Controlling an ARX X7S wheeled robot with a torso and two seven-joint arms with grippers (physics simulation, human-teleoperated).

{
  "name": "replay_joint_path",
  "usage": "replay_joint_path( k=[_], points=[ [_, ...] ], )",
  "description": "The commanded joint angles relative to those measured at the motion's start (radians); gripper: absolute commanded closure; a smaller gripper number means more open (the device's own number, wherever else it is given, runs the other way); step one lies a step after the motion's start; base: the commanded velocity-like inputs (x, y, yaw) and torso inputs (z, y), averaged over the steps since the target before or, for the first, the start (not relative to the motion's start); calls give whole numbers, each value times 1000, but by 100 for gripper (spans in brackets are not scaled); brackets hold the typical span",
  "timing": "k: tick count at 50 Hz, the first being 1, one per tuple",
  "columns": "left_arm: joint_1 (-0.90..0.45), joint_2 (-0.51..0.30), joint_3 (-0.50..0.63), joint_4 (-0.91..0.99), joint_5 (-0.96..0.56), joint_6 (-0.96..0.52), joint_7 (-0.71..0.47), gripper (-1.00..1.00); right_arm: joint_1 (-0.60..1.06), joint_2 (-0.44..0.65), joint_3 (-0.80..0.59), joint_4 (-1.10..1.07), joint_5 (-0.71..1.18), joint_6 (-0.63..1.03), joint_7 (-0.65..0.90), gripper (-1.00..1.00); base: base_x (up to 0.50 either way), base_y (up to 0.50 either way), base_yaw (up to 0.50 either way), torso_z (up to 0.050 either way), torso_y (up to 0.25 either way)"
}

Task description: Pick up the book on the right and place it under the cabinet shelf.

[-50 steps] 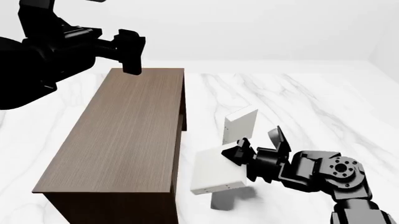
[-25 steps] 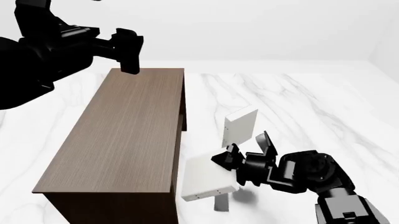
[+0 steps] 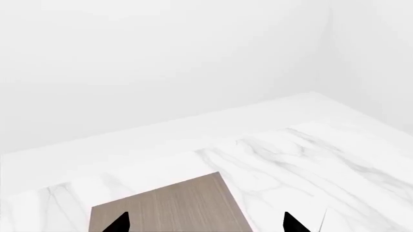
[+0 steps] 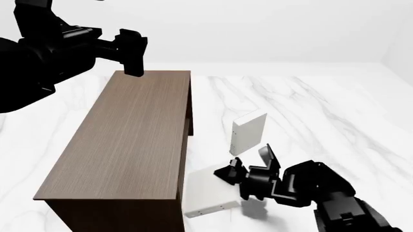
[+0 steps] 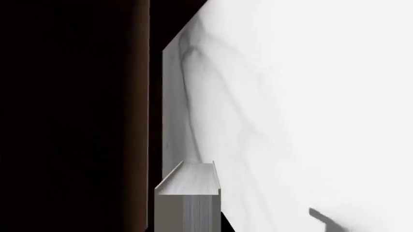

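Right gripper (image 4: 231, 175) low at 5 o'clock, closed on the book (image 4: 206, 193) beside the cabinet (image 4: 129, 135); left gripper (image 4: 133, 53) raised at 10 o'clock, fingers apart, empty.

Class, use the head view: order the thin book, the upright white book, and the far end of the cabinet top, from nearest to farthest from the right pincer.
1. Thin book: held in the right pincer, beside the cabinet.
2. Upright white book: standing just beyond the pincer.
3. Far end of the cabinet top: farthest, below the left pincer.
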Motion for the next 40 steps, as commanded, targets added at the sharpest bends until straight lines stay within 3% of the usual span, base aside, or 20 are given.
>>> replay_joint_path(
  k=[1, 17, 27, 28, 40],
  points=[
    [-2, -3, 10, -4, 2, 6, 2, -100, 25, -47, 193, 28, -91, 6, -105, 100, 0, 0, 0, 0, 0],
    [-9, -9, 22, -14, 3, 11, 3, -100, 43, -126, 755, 28, -729, 46, -227, 100, 0, 0, 0, 1, 1],
    [-11, -10, 27, -12, -4, 11, -4, -100, 36, -143, 930, 28, -952, 32, -226, 100, 0, 0, 0, 0, 1],
    [-11, -11, 27, -12, -5, 12, -5, -100, 34, -142, 940, 28, -963, 31, -221, -100, 0, 0, 0, 0, 0],
    [-15, -13, 31, -14, -9, 17, -6, -100, 37, -147, 971, 28, -1019, 25, -197, -100, 0, 0, 0, 0, 1]
  ],
)
